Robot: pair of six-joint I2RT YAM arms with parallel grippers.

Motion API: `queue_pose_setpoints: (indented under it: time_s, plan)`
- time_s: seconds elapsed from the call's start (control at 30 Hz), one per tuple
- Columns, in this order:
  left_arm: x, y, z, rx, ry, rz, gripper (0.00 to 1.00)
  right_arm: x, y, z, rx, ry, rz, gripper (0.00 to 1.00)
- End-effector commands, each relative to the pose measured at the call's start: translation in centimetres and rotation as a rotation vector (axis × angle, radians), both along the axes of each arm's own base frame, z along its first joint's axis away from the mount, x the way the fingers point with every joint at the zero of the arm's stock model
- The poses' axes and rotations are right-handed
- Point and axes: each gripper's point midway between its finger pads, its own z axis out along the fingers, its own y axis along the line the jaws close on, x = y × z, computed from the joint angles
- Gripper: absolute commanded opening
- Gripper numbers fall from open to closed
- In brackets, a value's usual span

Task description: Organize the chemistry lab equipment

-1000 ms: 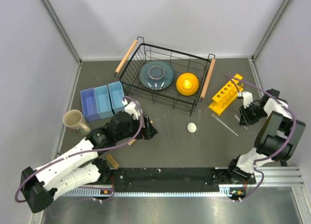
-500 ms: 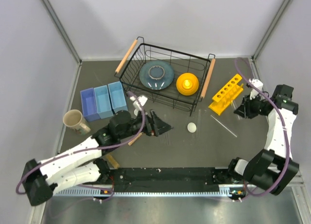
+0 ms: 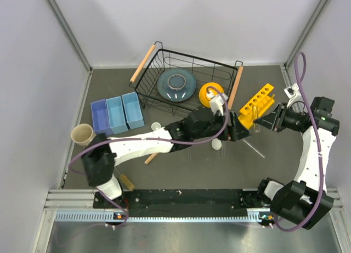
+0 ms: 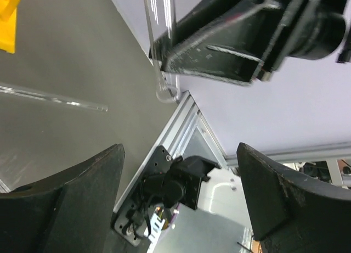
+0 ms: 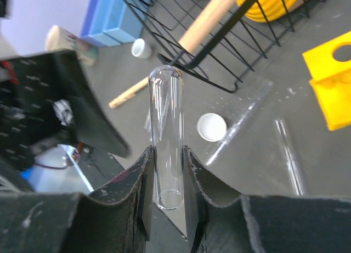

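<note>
- Gripping a thin clear tube (image 5: 165,116), our right pincer (image 5: 167,170) is clenched around it, and most of the tube pokes out past the fingertips.
- That held tube sits close to the yellow rack (image 3: 255,106), which stands on the desk (image 3: 192,176) beside the black wire basket (image 3: 197,56).
- Our left pincer (image 4: 178,149) is spread wide with nothing in it. The arm is stretched across so it faces the right one, close to the rack.
- Two more clear tubes (image 5: 244,121) lie flat on the desk near the rack.
- One white round piece (image 3: 217,144) sits just beside the left pincer, and the other white piece (image 3: 156,125) is near the blue bins (image 3: 116,114).
- The wooden stick (image 3: 152,157) lies partly under our left arm.
</note>
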Motion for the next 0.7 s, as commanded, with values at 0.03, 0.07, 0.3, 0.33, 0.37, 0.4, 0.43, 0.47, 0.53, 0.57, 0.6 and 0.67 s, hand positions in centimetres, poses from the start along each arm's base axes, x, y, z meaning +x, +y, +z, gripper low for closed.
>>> queue_pose_setpoints:
  time_s: [0.03, 0.07, 0.3, 0.33, 0.37, 0.4, 0.43, 0.47, 0.53, 0.57, 0.6, 0.67]
  plan:
    - [0.1, -3.9, 2.1, -0.041, -0.008, -0.011, 0.88, -0.7, 1.5, 3.2, 0.14, -0.019, 0.034, 0.1]
    - [0.2, -4.3, 2.0, -0.037, -0.01, -0.007, 0.87, -0.8, 1.6, 3.2, 0.151, -0.009, 0.033, 0.1]
    - [1.5, -4.7, 0.8, 0.012, -0.015, 0.065, 0.8, -1.2, 2.1, 3.1, 0.207, 0.019, 0.041, 0.1]
    - [1.6, -4.8, 0.6, 0.013, -0.015, 0.072, 0.79, -1.3, 2.2, 3.2, 0.216, 0.024, 0.043, 0.1]
    - [1.8, -5.0, 0.9, 0.008, -0.019, 0.074, 0.77, -1.4, 2.3, 3.3, 0.222, 0.026, 0.045, 0.1]
    - [1.8, -5.1, 0.9, 0.008, -0.023, 0.075, 0.76, -1.4, 2.3, 3.2, 0.224, 0.03, 0.043, 0.1]
    - [2.0, -5.3, 0.7, 0.011, -0.022, 0.077, 0.75, -1.4, 2.3, 3.2, 0.223, 0.031, 0.042, 0.1]
    - [2.0, -5.5, 1.1, 0.004, -0.028, 0.077, 0.73, -1.4, 2.3, 3.2, 0.223, 0.031, 0.042, 0.1]
    - [2.2, -5.7, 0.9, 0.011, -0.029, 0.079, 0.69, -1.4, 2.3, 3.2, 0.225, 0.035, 0.042, 0.1]
    - [2.3, -5.9, 1.2, 0.008, -0.031, 0.082, 0.68, -1.4, 2.4, 3.2, 0.226, 0.036, 0.045, 0.1]
    - [2.4, -5.9, 0.9, 0.022, -0.029, 0.081, 0.64, -1.5, 2.6, 3.3, 0.225, 0.036, 0.052, 0.1]
    - [3.2, -5.9, 0.8, 0.035, -0.034, 0.121, 0.61, -1.7, 2.8, 3.3, 0.22, 0.034, 0.057, 0.1]
